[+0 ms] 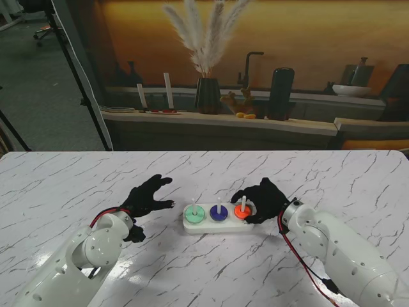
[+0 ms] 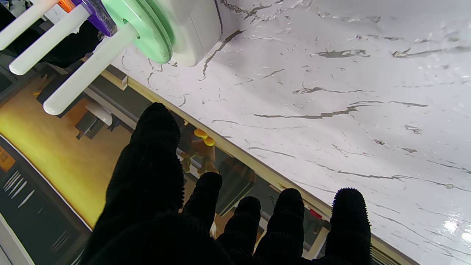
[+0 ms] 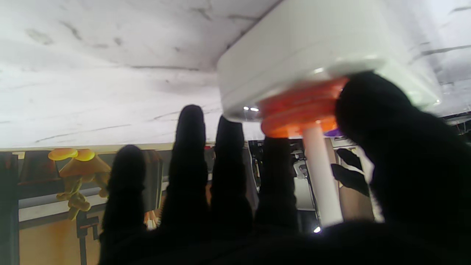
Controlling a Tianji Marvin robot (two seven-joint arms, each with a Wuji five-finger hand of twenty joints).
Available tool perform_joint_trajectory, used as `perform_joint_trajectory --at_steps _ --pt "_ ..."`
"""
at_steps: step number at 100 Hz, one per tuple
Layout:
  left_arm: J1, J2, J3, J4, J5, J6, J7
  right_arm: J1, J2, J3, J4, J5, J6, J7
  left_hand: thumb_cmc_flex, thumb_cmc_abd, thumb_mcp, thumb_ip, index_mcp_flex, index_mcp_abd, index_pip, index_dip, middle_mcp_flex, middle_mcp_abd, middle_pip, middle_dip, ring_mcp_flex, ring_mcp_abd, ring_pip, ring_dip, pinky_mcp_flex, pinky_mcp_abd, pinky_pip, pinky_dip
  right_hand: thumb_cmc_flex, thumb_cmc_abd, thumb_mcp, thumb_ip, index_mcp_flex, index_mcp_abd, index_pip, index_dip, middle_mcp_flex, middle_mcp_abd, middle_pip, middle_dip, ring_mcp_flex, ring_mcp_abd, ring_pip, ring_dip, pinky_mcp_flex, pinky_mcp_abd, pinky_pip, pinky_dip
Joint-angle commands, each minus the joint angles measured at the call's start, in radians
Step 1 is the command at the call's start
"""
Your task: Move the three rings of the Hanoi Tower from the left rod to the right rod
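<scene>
A white base (image 1: 217,222) with three upright white rods is seen on the marble desk (image 1: 204,173), roughly centred betw. the two arms. One ring is carried per rod: green ring (image 1: 194,213) on the left rod (image 1: 193,204), purple ring (image 1: 218,213) on the middle rod (image 1: 218,204), orange ring (image 1: 242,211) on the right rod (image 1: 243,203). All three rings are seated low, against the base.

Right robot hand (image 1: 261,199): positioned at the right end of the base, over and around the orange ring. In the right wrist view the thumb (image 3: 390,147) is pressed against the ring's edge (image 3: 298,114), while the fingers (image 3: 191,165) reach around the ring's far side, with the index fingertip opposite the thumb. No closed grasp is shown; whether the ring is actually pinched cannot be told.

Left robot hand (image 1: 148,197): placed on the left of the base, apart from it, nothing held. Fingers are spread and extended, as confirmed in the left wrist view (image 2: 206,206), where the green ring (image 2: 147,29) and its rod (image 2: 88,73) are seen ahead of the fingertips, not touched.

Beyond the desk's far edge, a vase with pampas grass (image 1: 208,64) is noted on a counter backdrop.
</scene>
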Motion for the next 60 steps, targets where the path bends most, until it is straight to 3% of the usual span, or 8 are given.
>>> perform_joint_trajectory --at_steps 1,41,49,60 --pt "0.002 -0.005 0.003 0.001 -0.006 -0.013 -0.013 -0.010 -0.006 -0.009 0.012 -0.003 0.001 -0.003 -0.010 0.021 -0.030 -0.030 -0.014 -0.028 0.005 -0.013 0.021 -0.019 0.004 0.016 0.003 -0.019 -0.007 0.011 -0.018 0.000 -0.007 -0.012 0.118 0.007 0.094 0.051 0.025 -0.023 0.027 0.017 0.070 -0.055 0.014 -0.008 0.033 -0.028 0.001 -0.009 0.000 0.058 0.030 -0.001" --pt "0.006 -0.004 -0.002 -0.003 -0.017 -0.012 -0.025 -0.011 -0.009 -0.016 0.017 -0.003 0.006 -0.022 -0.018 0.026 -0.031 -0.033 -0.016 -0.031 0.004 -0.013 0.020 -0.021 0.003 0.015 -0.001 -0.019 -0.011 0.009 -0.021 0.000 -0.014 -0.014 0.179 0.099 0.097 0.055 0.047 -0.004 0.068 0.009 0.120 -0.072 0.024 -0.017 0.072 -0.047 0.027 -0.005 0.025 0.043 0.059 -0.006" --pt "0.006 -0.004 -0.002 -0.002 -0.017 -0.013 -0.026 -0.009 -0.012 -0.019 0.021 -0.006 0.010 -0.040 -0.020 0.027 -0.032 -0.034 -0.016 -0.031 0.004 -0.013 0.021 -0.021 0.003 0.015 -0.001 -0.020 -0.012 0.008 -0.023 0.001 -0.017 -0.015 0.244 0.080 0.087 -0.033 0.105 -0.014 0.112 0.010 0.176 -0.082 0.020 -0.016 0.104 -0.053 0.048 -0.004 0.042 0.039 0.079 -0.013" --pt "0.006 -0.003 -0.002 -0.003 -0.021 -0.013 -0.030 -0.009 -0.016 -0.021 0.025 -0.004 0.014 -0.064 -0.021 0.029 -0.032 -0.034 -0.017 -0.030 0.003 -0.014 0.020 -0.022 0.003 0.015 -0.003 -0.020 -0.013 0.008 -0.024 -0.001 -0.019 -0.015 0.311 0.075 0.080 -0.078 0.153 -0.040 0.137 0.014 0.238 -0.088 -0.002 -0.001 0.139 -0.060 0.071 -0.001 0.060 0.035 0.097 -0.018"
